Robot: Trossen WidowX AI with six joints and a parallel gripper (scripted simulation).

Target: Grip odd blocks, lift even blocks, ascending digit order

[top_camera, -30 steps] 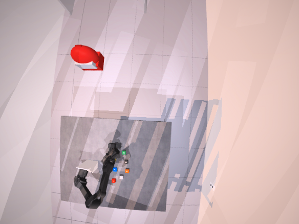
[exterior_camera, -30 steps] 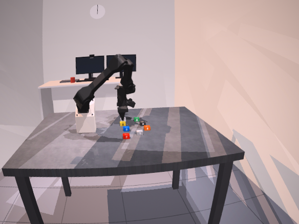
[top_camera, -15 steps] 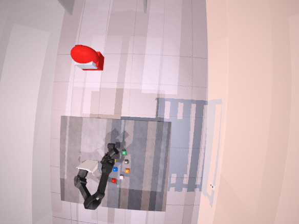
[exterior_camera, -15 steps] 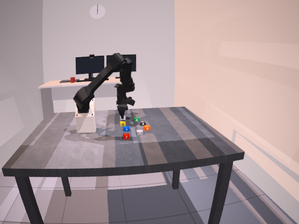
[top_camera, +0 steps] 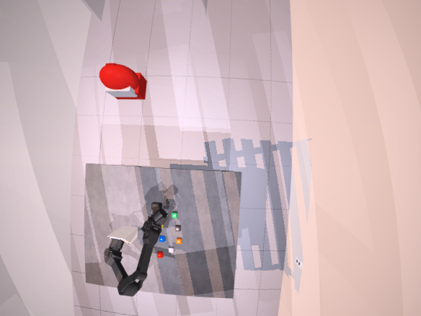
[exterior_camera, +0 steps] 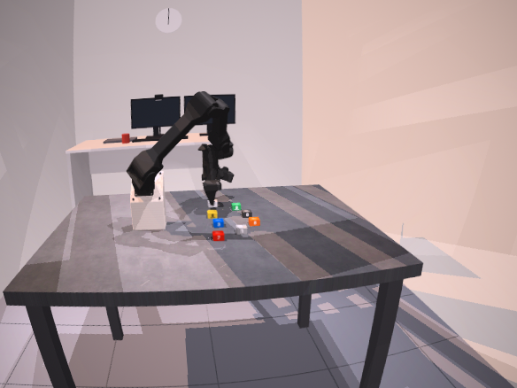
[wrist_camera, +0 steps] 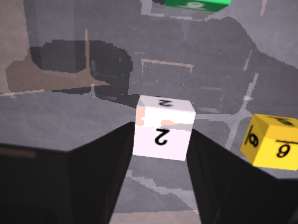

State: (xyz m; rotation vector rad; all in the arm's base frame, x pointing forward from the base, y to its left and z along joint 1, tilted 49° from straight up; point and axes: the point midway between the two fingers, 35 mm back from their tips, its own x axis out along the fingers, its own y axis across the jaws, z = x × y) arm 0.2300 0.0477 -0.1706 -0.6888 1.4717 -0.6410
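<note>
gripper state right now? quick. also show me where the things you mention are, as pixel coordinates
Gripper (exterior_camera: 212, 203) (wrist_camera: 161, 131): closed on the white cube block printed with a black 2 (exterior_camera: 215, 205) (wrist_camera: 161, 142), one finger against each side.

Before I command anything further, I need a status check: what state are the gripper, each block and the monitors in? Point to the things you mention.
Gripper (top_camera: 161, 215) (exterior_camera: 212, 203) (wrist_camera: 161, 131): shut on the white 2 block
White 2 block (exterior_camera: 215, 205) (wrist_camera: 162, 142): gripped; lift unclear
Yellow block (top_camera: 162, 226) (exterior_camera: 212, 214) (wrist_camera: 275, 145): on table, ungripped
Green block (top_camera: 174, 215) (exterior_camera: 236, 206) (wrist_camera: 197, 4): same
Black block (top_camera: 177, 228) (exterior_camera: 247, 213): same
Orange block (top_camera: 179, 241) (exterior_camera: 254, 221): same
Blue block (top_camera: 162, 239) (exterior_camera: 218, 223): same
Red block (top_camera: 160, 255) (exterior_camera: 218, 236): same
Other white block (top_camera: 171, 250) (exterior_camera: 241, 229): same
Monitors (exterior_camera: 155, 112): screens dark
</note>
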